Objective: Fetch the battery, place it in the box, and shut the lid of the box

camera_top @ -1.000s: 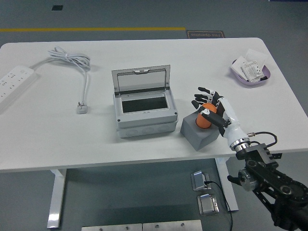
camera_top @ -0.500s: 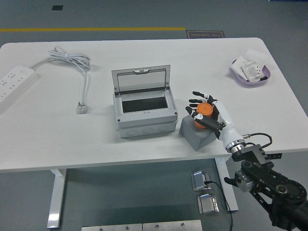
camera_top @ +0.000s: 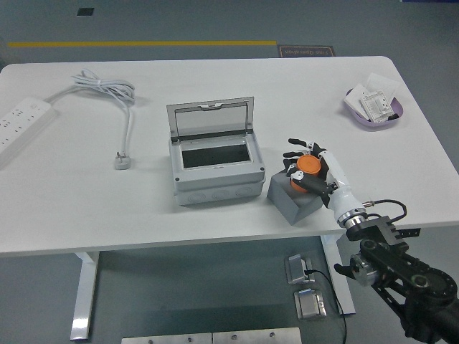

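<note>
An orange battery (camera_top: 306,170) stands in a grey holder block (camera_top: 288,196) near the table's front edge, right of the box. My right hand (camera_top: 310,169) is wrapped around the battery, its dark fingers (camera_top: 294,155) curled over the far side and the thumb across the front. The grey box (camera_top: 215,166) sits at the table's middle with its clear lid (camera_top: 210,117) standing open and its inside dark and empty. The left arm does not show.
A white power strip (camera_top: 21,122) and its coiled cable (camera_top: 107,89) with plug (camera_top: 122,160) lie at the far left. A purple dish (camera_top: 372,107) with small packets sits at the far right. The table's near edge (camera_top: 215,244) runs just below the block.
My right hand has moved a little left and down onto the battery, and its fingers have closed in around it. The box and lid have not moved.
</note>
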Controlling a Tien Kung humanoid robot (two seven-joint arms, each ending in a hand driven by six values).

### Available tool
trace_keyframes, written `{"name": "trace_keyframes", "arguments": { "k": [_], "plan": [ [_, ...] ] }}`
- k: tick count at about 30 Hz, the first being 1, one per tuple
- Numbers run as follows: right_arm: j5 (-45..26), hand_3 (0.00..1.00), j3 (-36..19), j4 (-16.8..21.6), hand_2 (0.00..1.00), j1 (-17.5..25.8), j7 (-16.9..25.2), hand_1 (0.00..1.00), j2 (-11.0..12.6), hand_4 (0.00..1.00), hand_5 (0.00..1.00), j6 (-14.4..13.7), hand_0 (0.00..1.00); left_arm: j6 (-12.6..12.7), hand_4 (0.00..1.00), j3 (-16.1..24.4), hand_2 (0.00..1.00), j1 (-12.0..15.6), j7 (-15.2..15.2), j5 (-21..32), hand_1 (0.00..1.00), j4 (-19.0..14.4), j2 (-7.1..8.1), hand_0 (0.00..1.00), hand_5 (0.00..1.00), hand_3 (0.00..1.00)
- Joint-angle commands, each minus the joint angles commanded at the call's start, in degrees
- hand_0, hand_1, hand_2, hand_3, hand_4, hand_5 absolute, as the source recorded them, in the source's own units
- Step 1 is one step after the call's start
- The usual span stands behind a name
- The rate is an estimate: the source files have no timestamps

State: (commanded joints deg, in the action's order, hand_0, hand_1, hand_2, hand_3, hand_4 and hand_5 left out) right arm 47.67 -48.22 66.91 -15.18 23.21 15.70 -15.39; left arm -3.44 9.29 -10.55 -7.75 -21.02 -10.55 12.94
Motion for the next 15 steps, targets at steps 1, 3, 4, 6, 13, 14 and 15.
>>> {"name": "trace_keyframes", "arguments": {
  "k": [1, 3, 4, 6, 13, 14, 15],
  "plan": [
    [-0.4, 0.660, 0.0, 0.0, 0.523, 0.0, 0.1, 0.518, 0.0, 0.578, 0.026, 0.0, 0.389, 0.0, 0.575, -0.2, 0.722, 0.0, 0.0, 0.1, 0.751, 0.0, 0.00, 0.719, 0.485, 0.682],
    [-0.9, 0.660, -0.1, 0.1, 0.523, -0.1, 0.1, 0.518, -0.1, 0.578, 0.026, -0.1, 0.389, 0.0, 0.575, -0.5, 0.722, 0.0, 0.2, 0.5, 0.751, 0.0, 0.00, 0.719, 0.485, 0.682],
    [-1.1, 0.660, -0.1, 0.1, 0.523, -0.1, 0.0, 0.518, -0.1, 0.578, 0.026, -0.1, 0.389, 0.0, 0.575, -0.6, 0.722, 0.1, 0.2, 0.6, 0.751, 0.0, 0.00, 0.719, 0.485, 0.682],
    [-1.5, 0.515, 0.0, 0.2, 0.442, -0.1, -0.2, 0.415, -0.1, 0.060, 0.044, -0.1, 0.325, 0.1, 0.571, -0.7, 0.722, 0.1, 0.2, 0.7, 0.751, 0.0, 0.02, 0.716, 0.487, 0.682],
    [-2.4, 0.375, 0.6, 0.4, 0.363, -0.1, -1.4, 0.329, -0.1, 0.002, 0.002, 0.4, 0.238, 0.2, 0.570, -1.1, 0.723, 0.2, 0.5, 1.2, 0.751, 0.0, 0.27, 0.715, 0.487, 0.683],
    [-2.4, 0.375, 0.7, 0.4, 0.363, -0.1, -1.6, 0.329, 0.0, 0.002, 0.002, 0.4, 0.238, 0.2, 0.570, -1.1, 0.723, 0.2, 0.5, 1.2, 0.751, 0.0, 0.30, 0.715, 0.487, 0.683],
    [-2.5, 0.375, 0.8, 0.4, 0.363, -0.2, -1.8, 0.329, 0.0, 0.002, 0.002, 0.4, 0.238, 0.2, 0.570, -1.1, 0.723, 0.3, 0.5, 1.2, 0.751, 0.0, 0.32, 0.715, 0.487, 0.683]
  ]
}}
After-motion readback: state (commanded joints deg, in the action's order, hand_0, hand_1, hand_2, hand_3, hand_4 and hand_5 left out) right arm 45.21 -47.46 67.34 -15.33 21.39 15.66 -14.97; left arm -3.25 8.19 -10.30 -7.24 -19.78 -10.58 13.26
